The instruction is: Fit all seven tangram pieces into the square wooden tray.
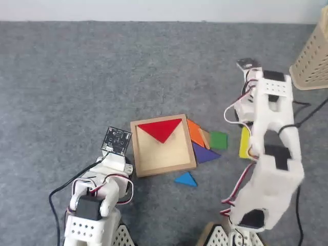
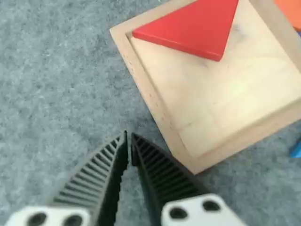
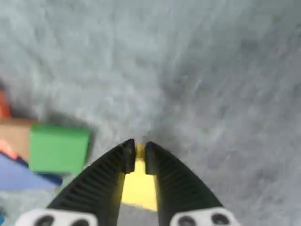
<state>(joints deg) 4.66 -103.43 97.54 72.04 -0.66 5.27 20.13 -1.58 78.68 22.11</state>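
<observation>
From above, the square wooden tray sat in the middle of the grey surface. A red triangle lay inside it, along its far edge. Just beside the tray, on the side toward the right arm, lay an orange piece and a purple triangle, with a green square a little farther out. A blue triangle lay near the tray's near corner. A yellow piece showed at the edge of the right arm, apart from the tray. The left arm stood by the tray's other side, and a basket stood at the far corner.

At the left wrist, the left pincer had its tips almost together with nothing between them, above bare surface just beside the tray's rim. The red triangle lay flat in the tray's far part.

At the right wrist, the right pincer was clamped on the yellow piece, which showed between and below its fingers. The green square lay near, beside the purple triangle.
</observation>
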